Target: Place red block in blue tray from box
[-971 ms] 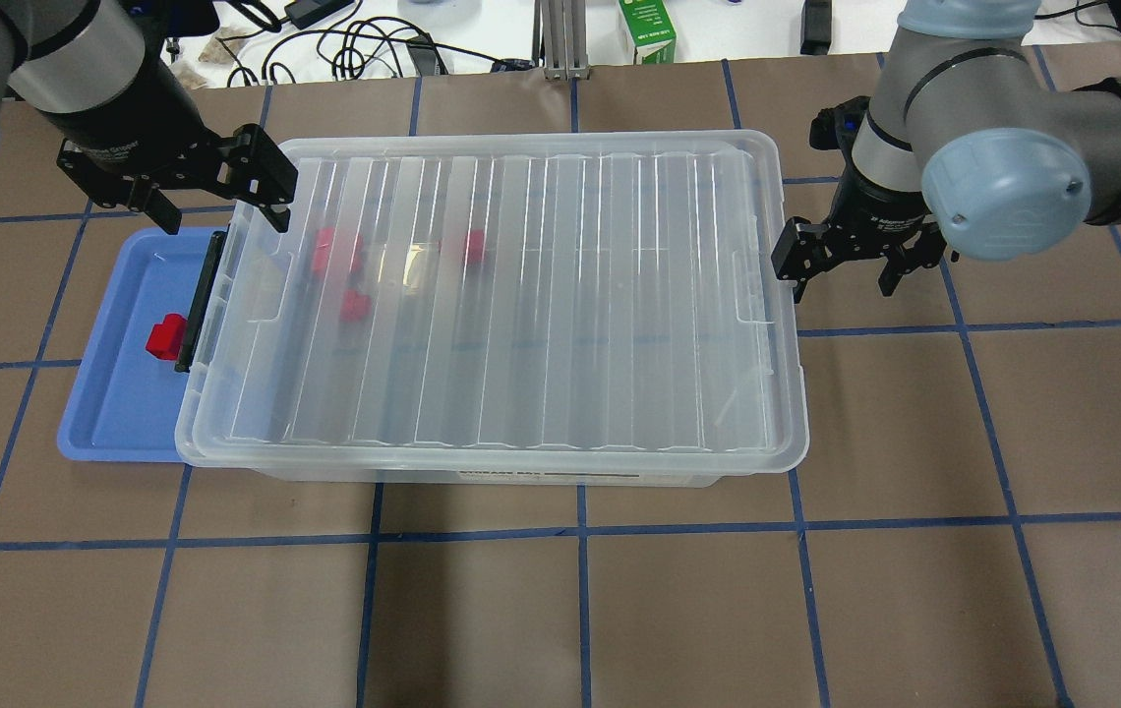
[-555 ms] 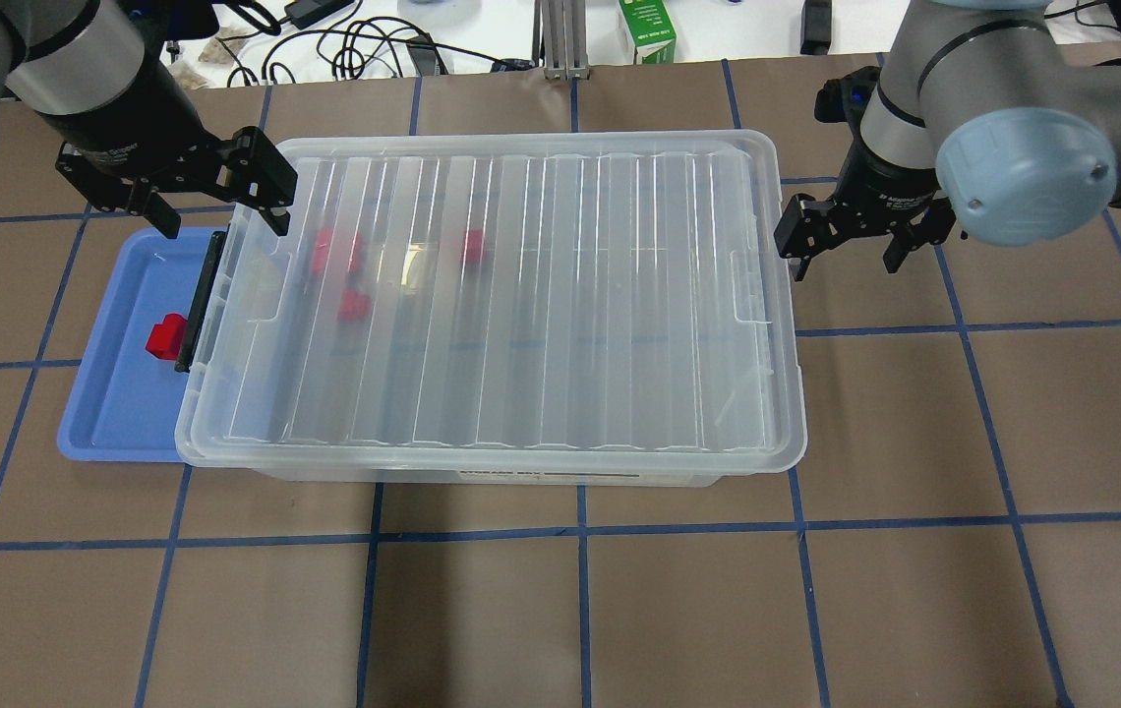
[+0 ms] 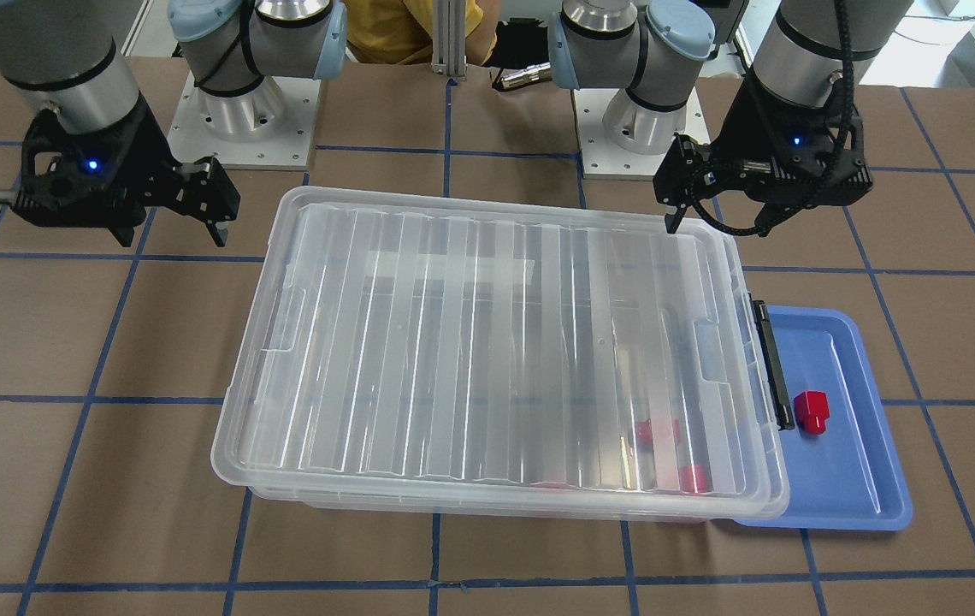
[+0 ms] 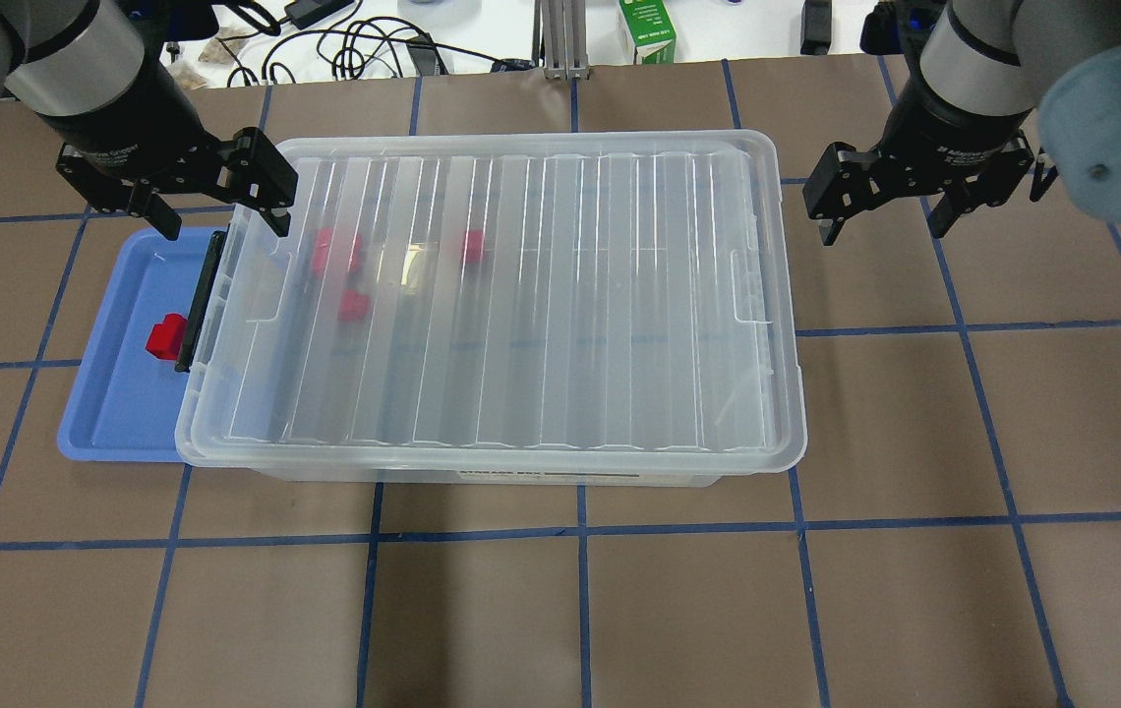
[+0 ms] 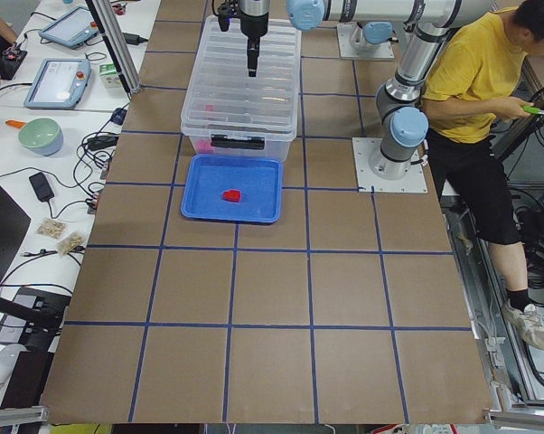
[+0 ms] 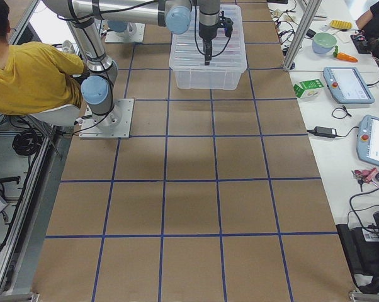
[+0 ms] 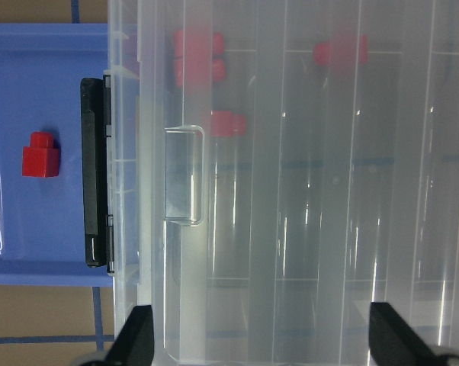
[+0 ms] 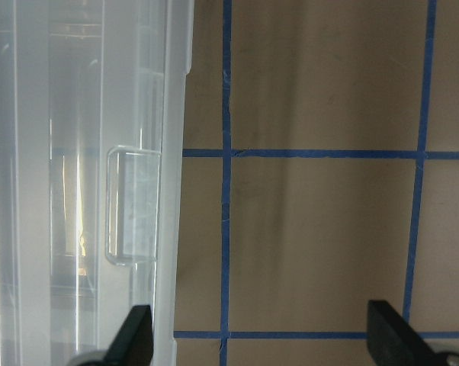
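The clear box (image 4: 521,295) lies with its ribbed lid shut and its black latch (image 4: 197,305) at the left end, overlapping the blue tray (image 4: 118,413). One red block (image 4: 165,337) lies in the tray, also in the front view (image 3: 811,412) and the left wrist view (image 7: 41,155). Three red blocks (image 4: 334,251) show blurred through the lid near the latch end. My left gripper (image 4: 223,211) is open and empty above the box's back left corner. My right gripper (image 4: 883,231) is open and empty over the table right of the box.
A green carton (image 4: 646,29) and cables (image 4: 354,44) lie beyond the table's back edge. A person in a yellow shirt (image 5: 475,81) sits behind the robot bases. Tablets (image 5: 64,81) and a bowl lie on the side table.
My right gripper has moved straight up beside the box's right end, still open. My left gripper, the box, the tray and the blocks have not moved.
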